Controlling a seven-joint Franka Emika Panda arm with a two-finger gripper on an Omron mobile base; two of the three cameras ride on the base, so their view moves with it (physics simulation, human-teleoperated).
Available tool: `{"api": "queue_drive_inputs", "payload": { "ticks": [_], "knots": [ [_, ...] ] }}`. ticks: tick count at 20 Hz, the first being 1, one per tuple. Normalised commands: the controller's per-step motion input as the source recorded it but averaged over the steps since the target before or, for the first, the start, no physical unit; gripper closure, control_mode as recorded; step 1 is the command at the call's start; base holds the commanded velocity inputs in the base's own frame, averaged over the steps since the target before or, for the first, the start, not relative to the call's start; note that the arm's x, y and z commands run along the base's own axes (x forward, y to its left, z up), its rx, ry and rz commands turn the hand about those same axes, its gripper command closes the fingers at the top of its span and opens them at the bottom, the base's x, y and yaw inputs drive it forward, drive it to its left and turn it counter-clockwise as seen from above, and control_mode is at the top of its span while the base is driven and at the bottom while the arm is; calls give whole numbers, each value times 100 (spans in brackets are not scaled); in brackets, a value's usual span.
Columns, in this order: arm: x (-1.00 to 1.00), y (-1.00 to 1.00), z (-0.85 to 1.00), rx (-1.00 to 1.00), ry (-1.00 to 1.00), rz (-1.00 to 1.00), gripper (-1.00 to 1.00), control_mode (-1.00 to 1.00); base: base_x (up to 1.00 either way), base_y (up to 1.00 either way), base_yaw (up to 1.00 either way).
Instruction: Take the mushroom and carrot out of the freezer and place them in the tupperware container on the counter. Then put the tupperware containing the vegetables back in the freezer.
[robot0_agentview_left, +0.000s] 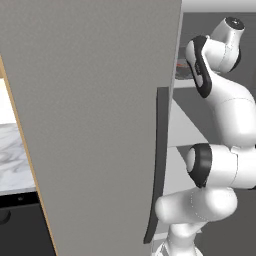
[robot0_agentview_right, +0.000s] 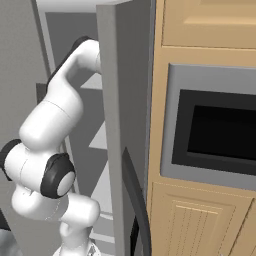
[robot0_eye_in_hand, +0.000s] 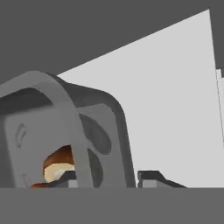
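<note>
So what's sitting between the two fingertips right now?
In the hand view, the tupperware container's near wall and rim stand between the fingertips. The mushroom lies inside it. Whether the pads touch the wall is unclear.

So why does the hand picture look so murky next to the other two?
Hand view: the tupperware container sits very close, soft-edged, its inside shadowed, the mushroom dim. Left base view: the freezer door is flat, evenly lit grey. Right base view: bright, sharp, without glare.

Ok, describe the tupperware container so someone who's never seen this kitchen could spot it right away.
Look inside the open freezer, on a pale grey shelf. There sits the tupperware container, right ahead of the end effector. It is a dark grey tub with rounded corners and a thin rim, with a brown and cream mushroom showing inside.
</note>
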Motion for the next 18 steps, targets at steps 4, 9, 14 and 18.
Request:
{"api": "queue_drive_inputs", "payload": {
  "ticks": [4, 9, 14, 18],
  "knots": [
    [-1, 0, 0, 0, 0, 0, -100, -100, 0, 0, 0],
    [-41, 6, 0, 0, -3, 0, -100, -100, 0, 0, 0],
    [-88, 22, 0, 0, -11, 0, -100, -100, 0, 0, 0],
    [-82, 33, 0, 0, -11, 0, -100, -100, 0, 0, 0]
  ]
}}
